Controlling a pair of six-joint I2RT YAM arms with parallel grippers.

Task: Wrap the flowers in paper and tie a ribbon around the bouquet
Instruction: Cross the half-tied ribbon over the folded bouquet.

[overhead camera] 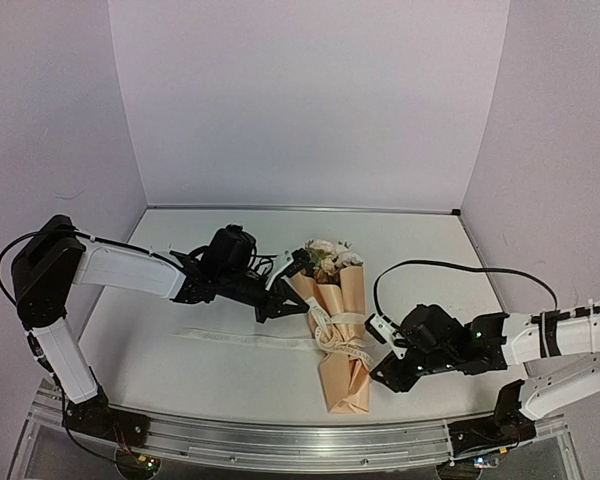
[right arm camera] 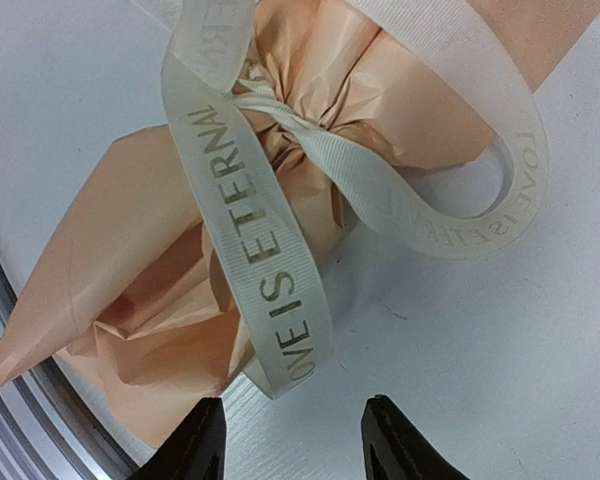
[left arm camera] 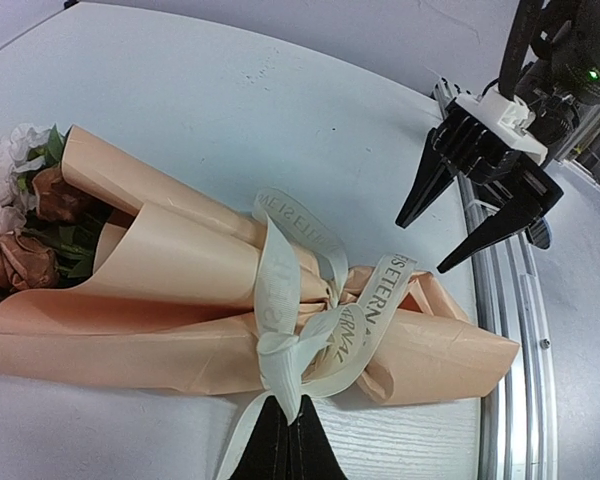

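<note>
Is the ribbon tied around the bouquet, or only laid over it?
Tied. The ribbon is knotted at the pinched waist of the bouquet, with a loop and a free tail.

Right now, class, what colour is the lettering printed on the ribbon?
Dark olive-grey, on the cream ribbon; clearest in the right wrist view.

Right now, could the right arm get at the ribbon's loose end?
Probably yes. The right arm has its jaws open just short of the ribbon and its lettered end, with only bare table between.
</note>
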